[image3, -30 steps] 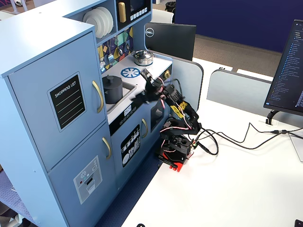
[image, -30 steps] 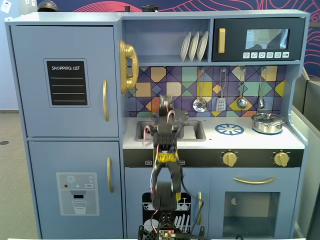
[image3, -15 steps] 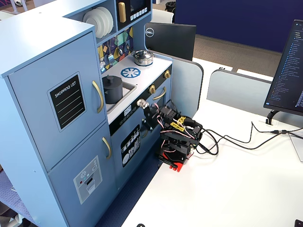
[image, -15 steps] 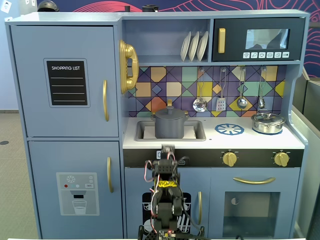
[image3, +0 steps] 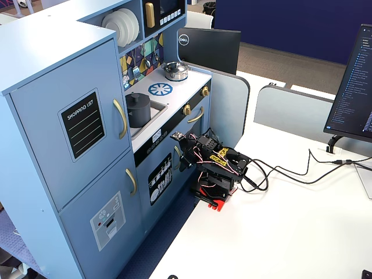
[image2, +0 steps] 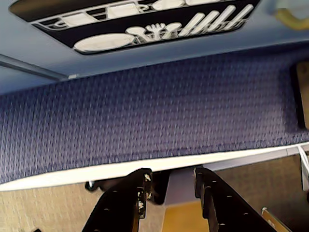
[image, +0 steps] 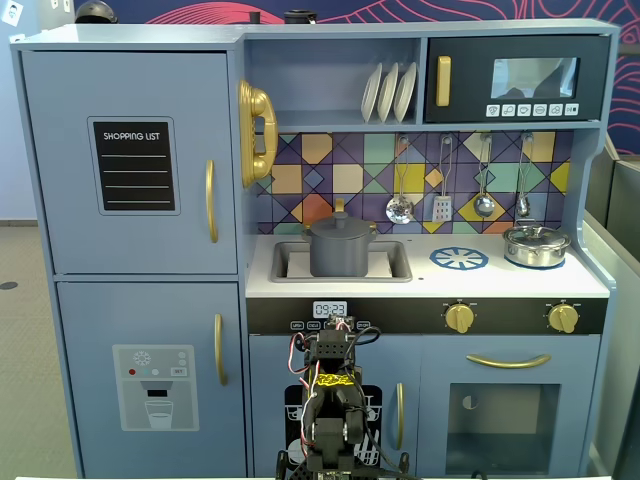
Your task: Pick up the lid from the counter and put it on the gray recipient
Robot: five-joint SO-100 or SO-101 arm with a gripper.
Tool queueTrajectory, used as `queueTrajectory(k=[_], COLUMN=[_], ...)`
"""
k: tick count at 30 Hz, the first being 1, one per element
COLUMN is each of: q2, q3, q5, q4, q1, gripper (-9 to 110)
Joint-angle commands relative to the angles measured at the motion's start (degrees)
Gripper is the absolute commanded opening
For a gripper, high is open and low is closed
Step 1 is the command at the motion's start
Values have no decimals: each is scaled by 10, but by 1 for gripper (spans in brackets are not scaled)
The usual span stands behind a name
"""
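Observation:
The gray recipient (image: 340,256) stands in the sink of the toy kitchen; it also shows in the other fixed view (image3: 138,111). The dark-gray lid (image: 340,226) with its small knob rests on top of it, closing it. My gripper (image2: 171,176) is open and empty, with a clear gap between the jaws. The arm is folded low in front of the kitchen's lower doors (image: 330,345), well below the counter and away from the pot and lid. In the other fixed view the gripper (image3: 183,156) sits next to the dishwasher door.
A shiny silver pot (image: 536,245) stands on the right of the counter beside a blue-and-white burner print (image: 459,259). Utensils (image: 440,195) hang above the counter. The arm's base is at the white desk's edge (image3: 212,200), with cables (image3: 290,174) to its right. Monitors (image3: 209,49) stand behind.

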Motion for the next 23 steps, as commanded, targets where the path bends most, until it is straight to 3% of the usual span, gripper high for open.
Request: queueTrajectory(k=[1, 23], q2=[-6, -6], q3=[-1, -1], q5=[-8, -7], q4=[101, 101], q1=[14, 14], gripper=[3, 5])
